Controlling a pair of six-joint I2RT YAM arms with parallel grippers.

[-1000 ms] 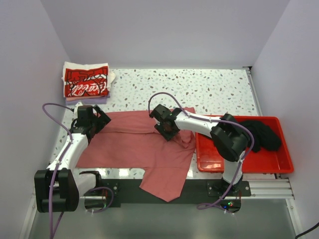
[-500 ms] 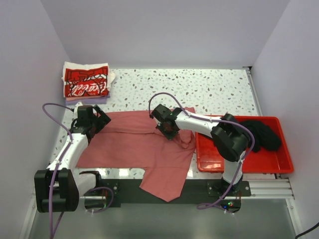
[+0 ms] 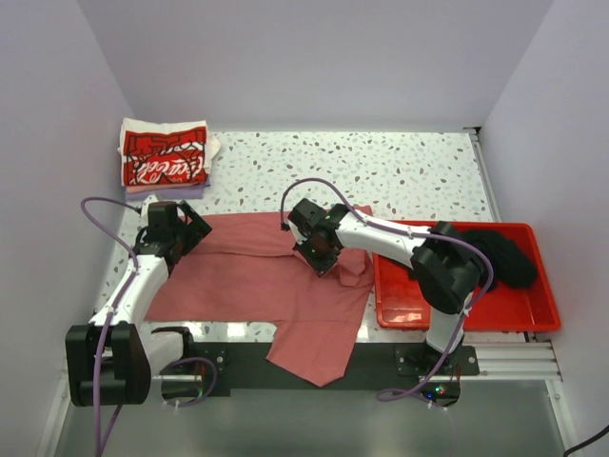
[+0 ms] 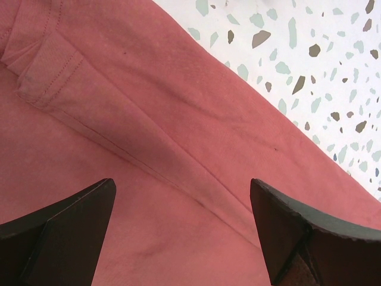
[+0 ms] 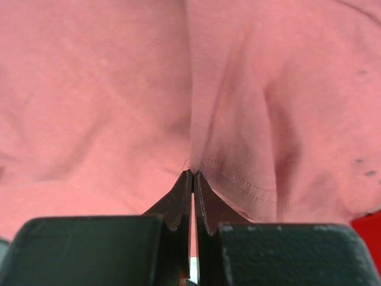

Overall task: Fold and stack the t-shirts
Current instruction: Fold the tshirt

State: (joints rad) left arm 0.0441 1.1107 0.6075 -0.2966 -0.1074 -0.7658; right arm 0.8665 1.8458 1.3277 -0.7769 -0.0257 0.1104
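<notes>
A dusty-red t-shirt (image 3: 249,276) lies spread on the table, one part hanging over the near edge. My right gripper (image 3: 324,258) is shut on a stitched hem of it near its right side; the right wrist view shows the fingertips (image 5: 192,174) pinched together on the bunched hem of the red cloth (image 5: 119,89). My left gripper (image 3: 190,230) hovers open above the shirt's far left edge, its fingers (image 4: 71,208) wide apart over a seam of the red shirt (image 4: 149,119). A black t-shirt (image 3: 501,253) lies crumpled in the bin. Folded shirts (image 3: 164,157), the top one Coca-Cola printed, are stacked far left.
A red plastic bin (image 3: 476,311) sits on the right of the speckled table (image 3: 409,171), touching the red shirt's right edge; its corner (image 5: 369,229) shows in the right wrist view. White walls close in the left, back and right sides.
The right gripper has shut on the red shirt's hem and shifted slightly toward the near side, bunching the cloth. The left arm has not moved.
</notes>
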